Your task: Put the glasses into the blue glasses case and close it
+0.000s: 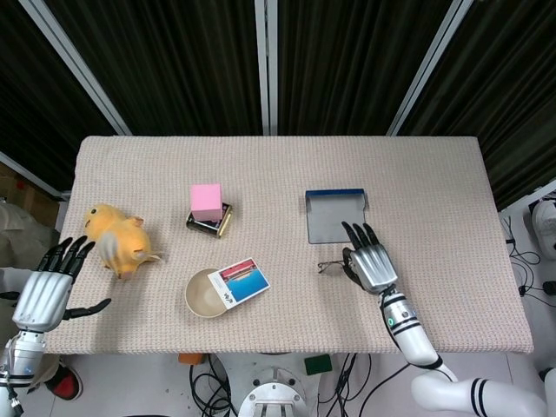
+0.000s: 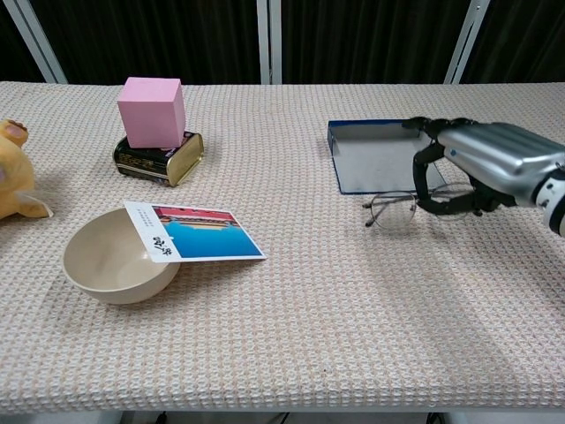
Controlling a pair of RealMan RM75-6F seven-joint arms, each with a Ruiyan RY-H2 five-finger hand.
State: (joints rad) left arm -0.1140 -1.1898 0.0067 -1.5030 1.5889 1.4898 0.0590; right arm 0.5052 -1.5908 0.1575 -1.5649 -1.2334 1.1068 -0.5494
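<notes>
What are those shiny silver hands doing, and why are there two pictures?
Those belong to a robot with two arms that a person steers from afar. One picture looks down from its head, the other looks out from its chest.

On the beige woven table lie an open blue glasses case, a pink cube on a dark tin, a cream bowl with a picture card leaning on it, and a yellow plush toy.

The right hand carries thin wire-framed glasses, its dark fingers curled around one side of them. The left hand waits by the table's edge, holding nothing.
</notes>
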